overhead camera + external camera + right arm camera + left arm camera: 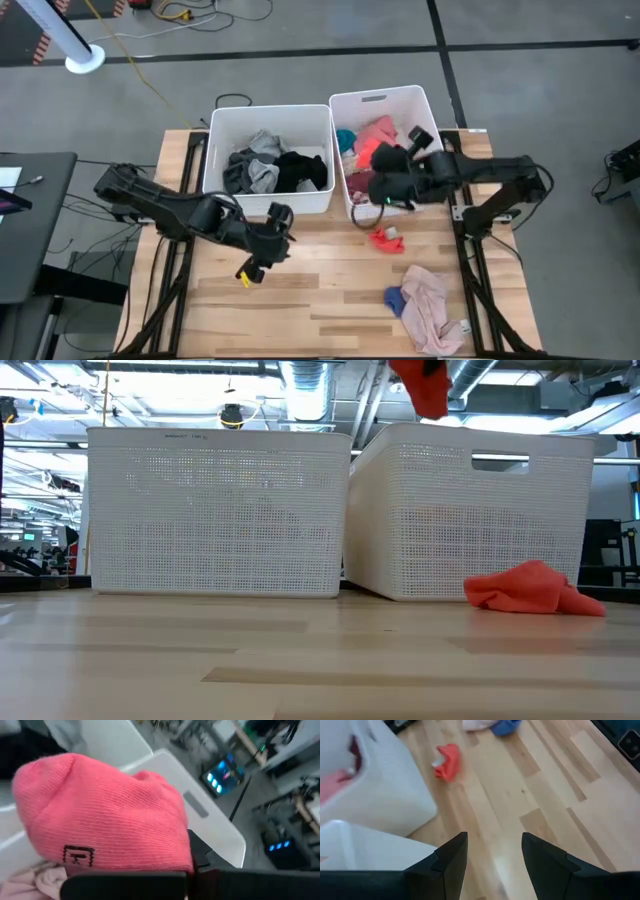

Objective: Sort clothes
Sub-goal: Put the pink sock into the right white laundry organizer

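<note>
Coral beanie (105, 815) clamped in right gripper (383, 183) (left gripper (492, 851) open, empty)

The left arm reaches in low from the left edge, its tool (266, 250) near the middle of the tabletop (330, 290), fingers (452, 857) parted with nothing between them; the right arm stretches in from the right, its tool (385, 165) clamped on a coral knit cap (105, 815).

Two white bins (268, 120), two robot arms (160, 205), three garments (388, 239) on the table.
</note>
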Controlling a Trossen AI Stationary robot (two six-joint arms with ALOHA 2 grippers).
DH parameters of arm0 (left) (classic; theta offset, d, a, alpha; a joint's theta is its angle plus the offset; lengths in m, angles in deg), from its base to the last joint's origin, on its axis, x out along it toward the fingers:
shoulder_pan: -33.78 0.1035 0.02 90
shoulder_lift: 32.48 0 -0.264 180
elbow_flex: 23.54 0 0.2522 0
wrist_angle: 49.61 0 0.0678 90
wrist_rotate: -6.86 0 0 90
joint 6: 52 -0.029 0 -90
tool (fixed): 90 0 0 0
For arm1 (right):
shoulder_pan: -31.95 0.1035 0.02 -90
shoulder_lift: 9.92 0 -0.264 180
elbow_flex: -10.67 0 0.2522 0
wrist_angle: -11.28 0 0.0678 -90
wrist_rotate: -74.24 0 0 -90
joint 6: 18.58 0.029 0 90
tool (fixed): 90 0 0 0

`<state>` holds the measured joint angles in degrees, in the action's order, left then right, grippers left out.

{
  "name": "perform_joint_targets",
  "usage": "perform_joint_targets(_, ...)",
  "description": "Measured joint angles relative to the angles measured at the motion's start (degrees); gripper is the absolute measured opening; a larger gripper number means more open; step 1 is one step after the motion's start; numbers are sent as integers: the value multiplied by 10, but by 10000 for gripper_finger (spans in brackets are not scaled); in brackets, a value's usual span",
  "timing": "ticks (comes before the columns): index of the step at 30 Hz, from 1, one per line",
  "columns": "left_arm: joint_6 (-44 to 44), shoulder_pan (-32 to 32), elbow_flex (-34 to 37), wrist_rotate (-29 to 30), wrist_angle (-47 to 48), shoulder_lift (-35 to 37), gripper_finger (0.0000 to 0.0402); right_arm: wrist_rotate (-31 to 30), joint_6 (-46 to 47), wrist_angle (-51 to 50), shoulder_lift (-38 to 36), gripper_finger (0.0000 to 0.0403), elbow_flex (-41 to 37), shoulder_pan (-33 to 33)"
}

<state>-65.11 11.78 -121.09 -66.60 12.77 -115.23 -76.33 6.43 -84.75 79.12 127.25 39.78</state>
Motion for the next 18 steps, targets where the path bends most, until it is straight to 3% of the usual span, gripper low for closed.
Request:
perform_joint_targets(10,16,-48,110,0,-129,-1,183,123,-76,0,3,1,0,-142)
perform_joint_targets(18,30,-73,173,0,-212,-1,183,189,-121,6,2,1,0,-206)
